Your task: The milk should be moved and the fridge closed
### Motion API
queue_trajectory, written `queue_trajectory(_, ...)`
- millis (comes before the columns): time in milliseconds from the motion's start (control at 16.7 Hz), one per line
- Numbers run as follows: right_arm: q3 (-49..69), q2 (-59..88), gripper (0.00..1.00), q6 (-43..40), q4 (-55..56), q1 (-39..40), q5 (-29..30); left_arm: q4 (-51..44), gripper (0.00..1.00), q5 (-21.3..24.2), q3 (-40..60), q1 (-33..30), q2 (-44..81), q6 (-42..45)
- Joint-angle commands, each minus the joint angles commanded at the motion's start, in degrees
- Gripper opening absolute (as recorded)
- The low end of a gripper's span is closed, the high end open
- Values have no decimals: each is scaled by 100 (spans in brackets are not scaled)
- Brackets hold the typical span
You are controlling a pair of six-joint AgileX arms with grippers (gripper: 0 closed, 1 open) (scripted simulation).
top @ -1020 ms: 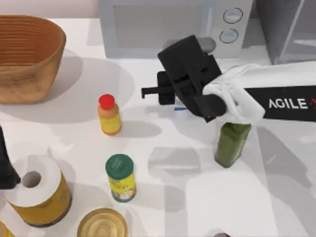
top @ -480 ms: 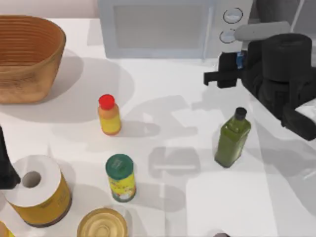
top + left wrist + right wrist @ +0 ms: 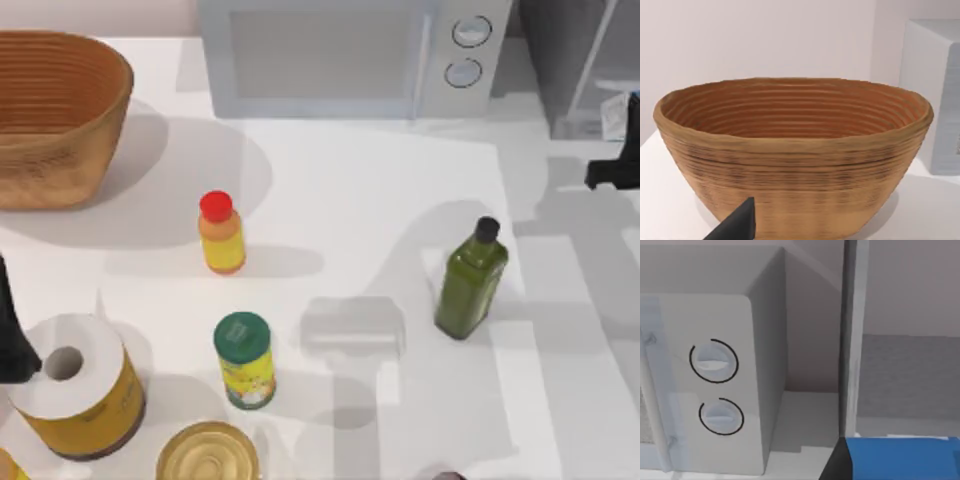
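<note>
Blue milk (image 3: 900, 457) top at bottom right of right wrist view, clamped in right claw (image 3: 622, 150); claw now farther right, at fridge (image 3: 575, 60).

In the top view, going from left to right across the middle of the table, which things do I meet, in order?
Orange bottle with red cap → green-lidded jar → green bottle with black cap → right gripper, at the right edge before the fridge, with the milk above it.
</note>
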Motion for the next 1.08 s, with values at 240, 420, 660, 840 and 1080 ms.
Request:
queue_trajectory(240,-314,-177,0,-61,545,-602,-139,0,100,0,0,0,0,0)
queue_trajectory(420,-334,-188,0,-62,567,-663,-146,0,100,0,0,0,0,0)
queue_trajectory(660,-241,-110,0,-57,498,-646,-155,0,100,0,0,0,0,0)
queue_trajectory(840,311,255,0,-90,20,-694,-265,0,100,0,0,0,0,0)
queue_trajectory(1080,1819,1091,0,-195,-1342,-847,-498,0,100,0,0,0,0,0)
